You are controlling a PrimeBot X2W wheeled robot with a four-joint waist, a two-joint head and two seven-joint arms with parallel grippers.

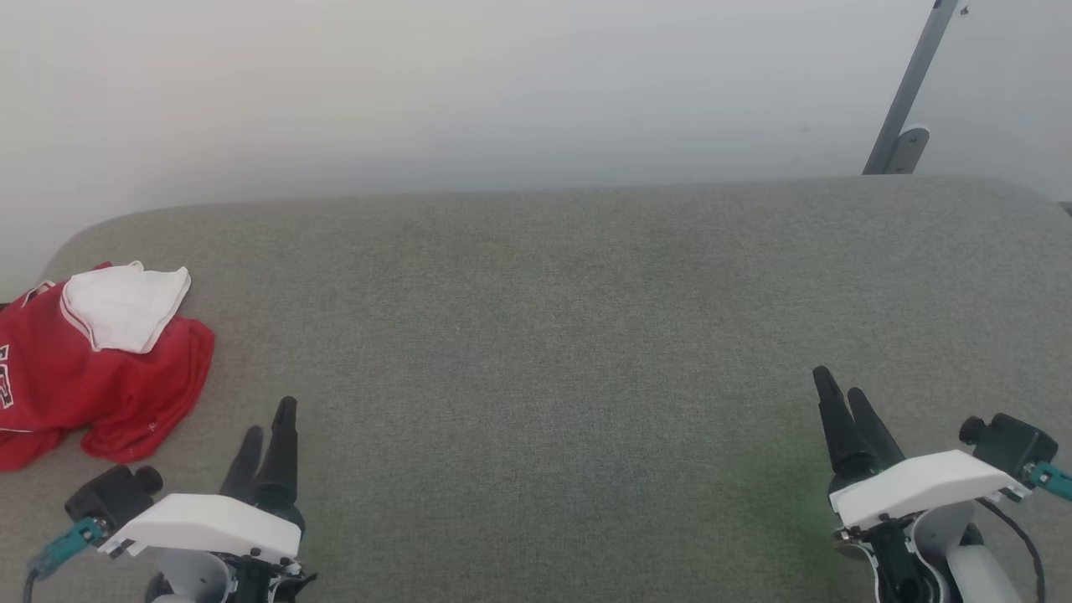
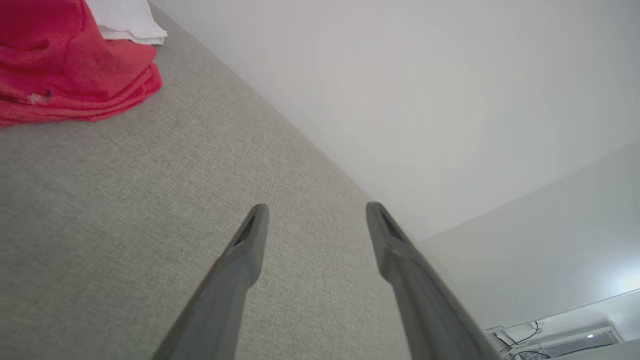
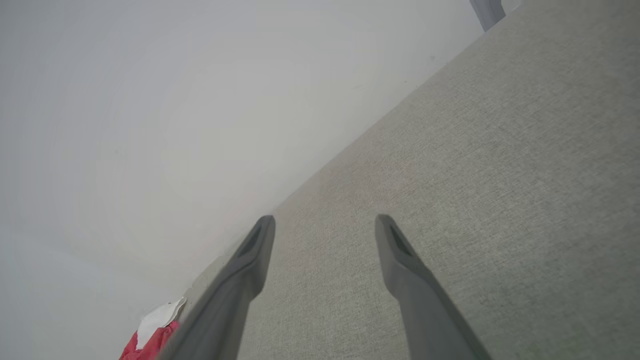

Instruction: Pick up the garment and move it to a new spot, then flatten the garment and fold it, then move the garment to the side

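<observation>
Left gripper [image 1: 270, 417] is released: in the left wrist view its two long dark fingers stand well spread with bare fabric between them, and nothing is held. It sits at the lower left of the head view, fingers pointing away from the robot over the near part of a grey-green fabric surface [image 1: 536, 335]; the tips do not touch the fabric. Right gripper [image 1: 837, 382] is released too, low at the right of the head view. Its own wrist view has the same wide gap between the fingers and plain fabric beyond, nothing grasped. The two grippers are well apart, one towards each end of the surface

The red jersey T-shirt [image 1: 100, 377] lies in a crumpled heap at the left end of the surface, close to its rounded far-left corner and partly cut by the picture's edge. A white sleeve [image 1: 126, 306] is folded over the top of the red body, and a scrap of black lettering shows at the very left edge. The heap is near the left gripper, ahead of it and to its left, apart from the fingers. In the right wrist view a small red-and-white corner of it peeks past the left finger, far off

A white wall [image 1: 502, 84] backs the surface, and a grey metal strut [image 1: 909, 92] stands slanted before it at the upper right
</observation>
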